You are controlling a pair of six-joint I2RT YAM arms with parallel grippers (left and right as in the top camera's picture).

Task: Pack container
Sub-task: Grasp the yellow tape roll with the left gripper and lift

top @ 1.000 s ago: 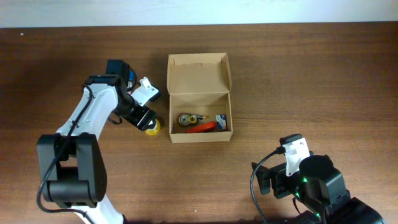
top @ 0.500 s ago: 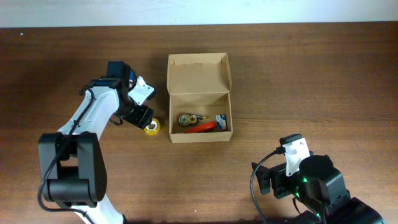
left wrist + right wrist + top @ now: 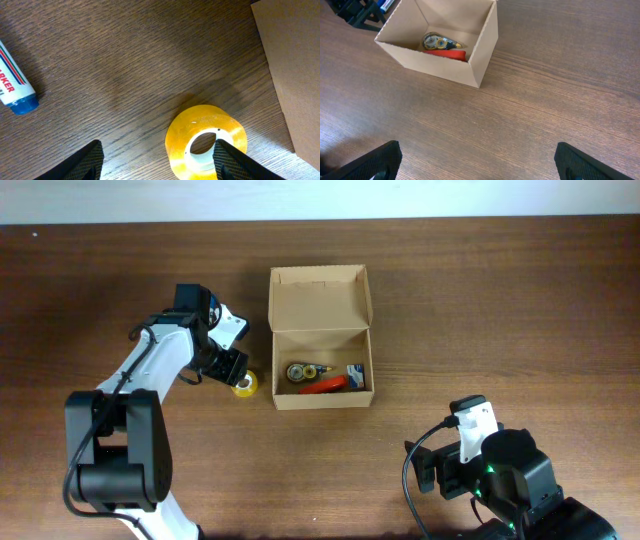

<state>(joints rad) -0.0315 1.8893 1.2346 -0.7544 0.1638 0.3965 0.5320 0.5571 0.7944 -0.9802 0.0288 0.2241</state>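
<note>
The container [image 3: 320,300] is an open brown cardboard box at mid-table with its flap lid folded back. It also shows in the right wrist view [image 3: 445,65] and at the right edge of the left wrist view [image 3: 295,75]. Inside lie a tape dispenser [image 3: 300,371], a red item [image 3: 322,384] and a small blue-and-white item [image 3: 356,370]. A yellow tape roll [image 3: 206,142] lies flat on the table just left of the box [image 3: 244,385]. My left gripper [image 3: 159,162] is open, low over the roll, with its right finger over the roll's right side. My right gripper [image 3: 482,170] is open above bare wood.
A white marker with a blue cap [image 3: 12,80] lies on the table left of the tape roll. The right arm's body [image 3: 500,470] sits at the table's front right, well away from the box.
The left wrist has come down a little over the yellow tape roll. The right arm has not moved.
</note>
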